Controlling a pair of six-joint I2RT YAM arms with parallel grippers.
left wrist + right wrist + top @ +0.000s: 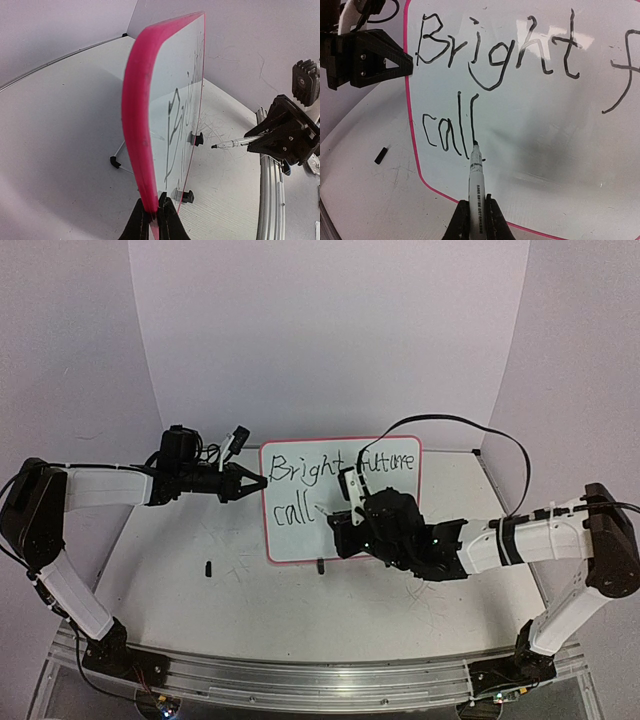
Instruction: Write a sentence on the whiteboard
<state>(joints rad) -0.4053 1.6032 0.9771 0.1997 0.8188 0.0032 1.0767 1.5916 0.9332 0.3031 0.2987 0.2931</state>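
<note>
L arm was stretched in from the table's (170,585) left edge. L gripper (262,481) was clamped shut on the left frame edge of the whiteboard (295,540), its fingers (137,222) pinching the pink-red rim w/ no gap I could see. A small black piece (208,568) lay flat on the table btwn the left edge and the board, apart from both. The board stood upright about mid-table, toward the far edge, on black clip feet (320,564), its face toward the arm bases. The sentence (305,471) read "Bright future" along the top line, w/ "call" below it at the left, in thin, uneven black strokes. R arm was stretched in from the right edge, and R gripper (476,217) sat in front of the board's lower middle. Its jaws were closed on a marker (476,175) that pointed straight out from the fingers, tip at the lower part of the 2nd "l" in "call". I couldn't tell if the tip was touching the face or just off it.
</note>
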